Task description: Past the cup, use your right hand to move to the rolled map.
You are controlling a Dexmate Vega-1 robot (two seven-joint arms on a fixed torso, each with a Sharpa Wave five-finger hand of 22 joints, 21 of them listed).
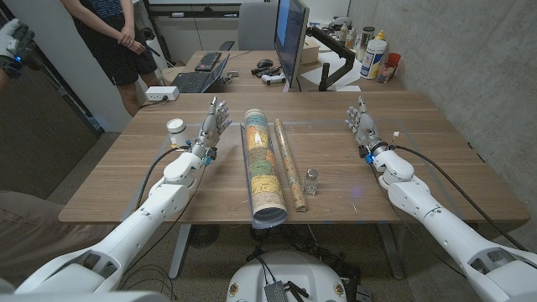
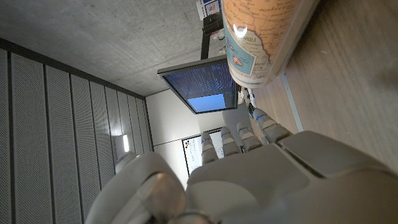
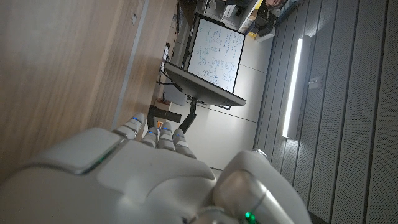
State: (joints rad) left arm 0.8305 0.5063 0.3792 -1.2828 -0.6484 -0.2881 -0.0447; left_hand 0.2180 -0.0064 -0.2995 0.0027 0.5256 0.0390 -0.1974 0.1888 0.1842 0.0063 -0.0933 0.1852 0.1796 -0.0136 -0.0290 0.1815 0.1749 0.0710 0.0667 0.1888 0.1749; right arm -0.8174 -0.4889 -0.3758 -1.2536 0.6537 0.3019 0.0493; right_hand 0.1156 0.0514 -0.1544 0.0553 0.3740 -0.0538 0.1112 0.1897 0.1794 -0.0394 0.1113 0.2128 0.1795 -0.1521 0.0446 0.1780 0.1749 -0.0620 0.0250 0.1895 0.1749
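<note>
Two rolled maps lie lengthwise in the middle of the table: a thick one in a clear tube [image 1: 260, 168] and a thin brown one [image 1: 288, 164] just to its right. The thick roll's end [image 2: 255, 43] looms close in the left wrist view. A white cup [image 1: 176, 128] stands at the left, beside my left hand [image 1: 214, 119]. That hand [image 2: 249, 180] points forward, about level, fingers apart, holding nothing. My right hand [image 1: 361, 123] points the same way on the right, well clear of the maps, and is empty [image 3: 155, 180].
A small glass shaker [image 1: 310, 180] stands right of the thin roll, between it and my right arm. A monitor [image 1: 291, 38] and bottles [image 1: 375, 54] sit behind the wooden table [image 1: 436, 168]. A person [image 1: 113, 33] stands at the far left.
</note>
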